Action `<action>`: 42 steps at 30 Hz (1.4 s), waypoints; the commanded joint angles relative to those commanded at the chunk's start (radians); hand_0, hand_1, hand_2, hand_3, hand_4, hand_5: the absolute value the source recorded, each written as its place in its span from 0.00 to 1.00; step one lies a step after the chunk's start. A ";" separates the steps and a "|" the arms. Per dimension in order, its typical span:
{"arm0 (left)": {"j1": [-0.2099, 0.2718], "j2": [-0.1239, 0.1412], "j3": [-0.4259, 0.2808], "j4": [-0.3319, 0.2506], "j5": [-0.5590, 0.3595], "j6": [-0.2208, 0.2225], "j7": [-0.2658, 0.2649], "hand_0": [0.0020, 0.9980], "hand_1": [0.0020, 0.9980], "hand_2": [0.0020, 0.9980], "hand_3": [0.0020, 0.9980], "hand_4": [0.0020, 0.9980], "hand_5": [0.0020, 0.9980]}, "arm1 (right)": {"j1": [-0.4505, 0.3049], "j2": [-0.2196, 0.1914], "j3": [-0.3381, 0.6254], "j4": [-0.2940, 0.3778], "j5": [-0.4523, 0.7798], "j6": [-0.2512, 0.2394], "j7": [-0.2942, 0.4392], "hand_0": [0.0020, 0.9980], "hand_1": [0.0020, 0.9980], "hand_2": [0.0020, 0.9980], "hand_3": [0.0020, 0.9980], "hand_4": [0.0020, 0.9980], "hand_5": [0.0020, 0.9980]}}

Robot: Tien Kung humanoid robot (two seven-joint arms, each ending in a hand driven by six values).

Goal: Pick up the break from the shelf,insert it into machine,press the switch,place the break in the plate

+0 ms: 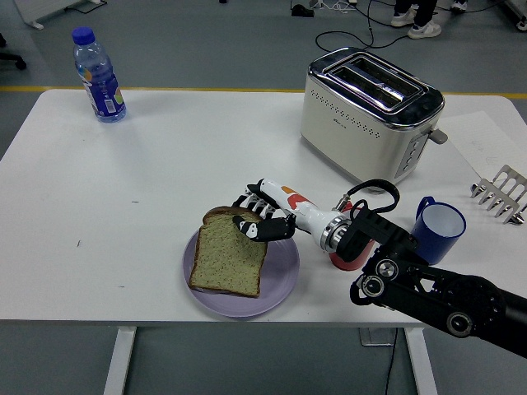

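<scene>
A slice of brown bread [226, 262] lies almost flat on the lilac plate [284, 280] near the table's front edge. My right hand [257, 216] pinches the slice's upper right corner, thumb on top and fingers behind it. The right arm [412, 284] comes in from the lower right. The cream and chrome toaster [366, 115] stands at the back right with both slots empty. The metal shelf rack [501, 193] sits at the right edge. My left arm is out of view.
A blue-capped water bottle [98, 76] stands at the back left. A blue mug [439, 226] and a red cup [346, 259], partly hidden by my arm, stand to the right of the plate. A cable [375, 188] loops above my wrist.
</scene>
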 joint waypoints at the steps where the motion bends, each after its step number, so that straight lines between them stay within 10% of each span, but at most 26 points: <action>1: 0.000 0.000 0.000 0.000 0.000 0.000 0.000 0.67 0.63 0.64 0.66 0.40 0.94 | 0.001 0.001 0.000 -0.002 -0.005 0.002 0.000 0.37 0.42 0.48 0.53 0.42 0.02; 14: -0.005 0.000 0.004 0.000 -0.005 0.000 0.000 0.67 0.63 0.64 0.66 0.40 0.94 | 0.003 0.004 0.004 -0.031 -0.117 0.069 -0.018 0.50 0.56 0.55 0.57 0.56 0.14; 21: -0.006 0.000 0.007 0.000 -0.007 0.000 -0.001 0.67 0.63 0.64 0.66 0.40 0.94 | 0.004 0.010 0.009 -0.046 -0.161 0.080 -0.015 0.70 0.72 0.78 0.73 0.62 0.19; 42: -0.005 0.000 0.002 0.000 0.003 0.000 0.002 0.67 0.63 0.64 0.66 0.40 0.94 | -0.001 -0.002 0.026 -0.012 -0.155 0.078 0.009 0.77 0.76 0.83 0.79 0.66 0.23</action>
